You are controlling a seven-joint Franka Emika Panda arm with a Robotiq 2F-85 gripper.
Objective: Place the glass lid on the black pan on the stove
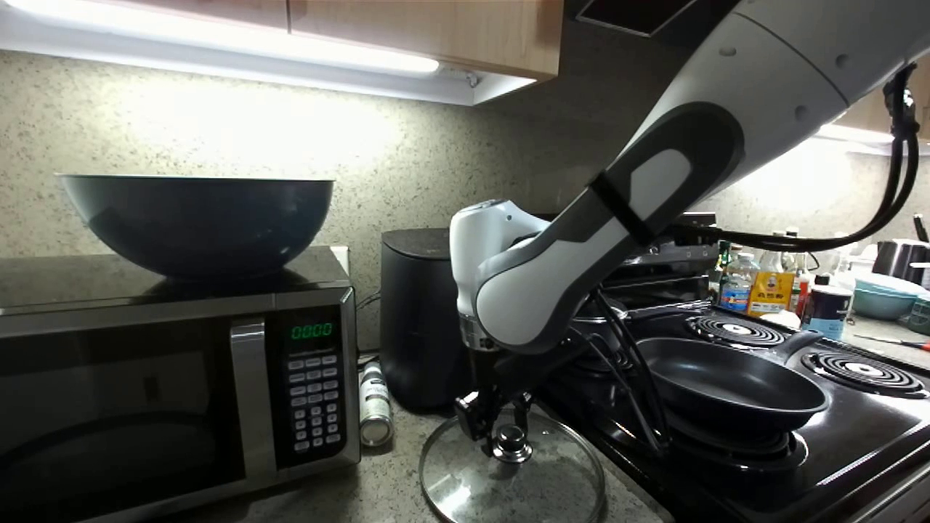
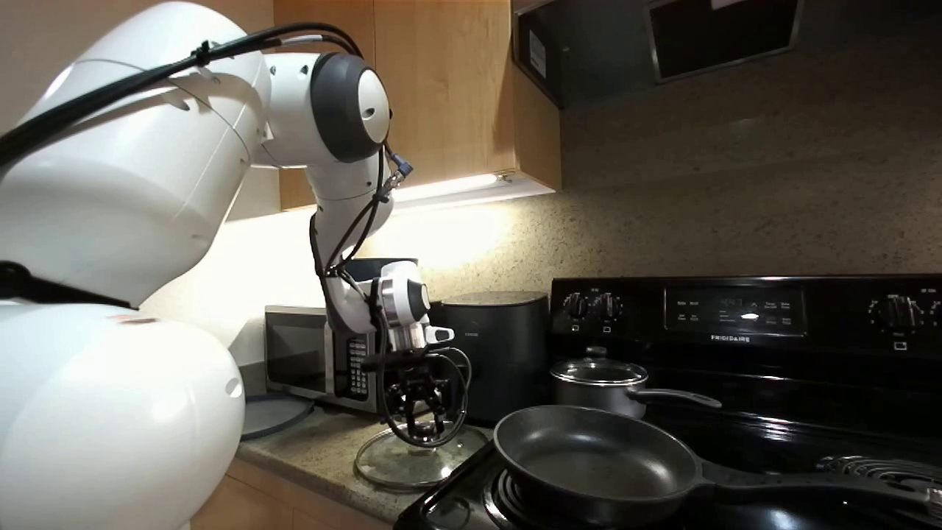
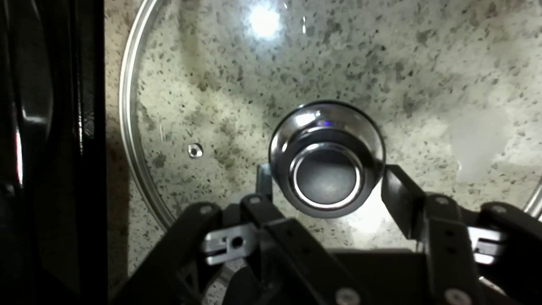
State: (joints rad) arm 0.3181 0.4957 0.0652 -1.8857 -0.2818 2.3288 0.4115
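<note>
Glass lid [image 1: 512, 476], rd, w/ silvery knob [image 3: 326, 173]

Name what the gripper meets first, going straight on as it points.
Probably the glass lid, on the glass around its knob: the fingers point down on either side of the knob. How much gap lies below them is unclear.
</note>
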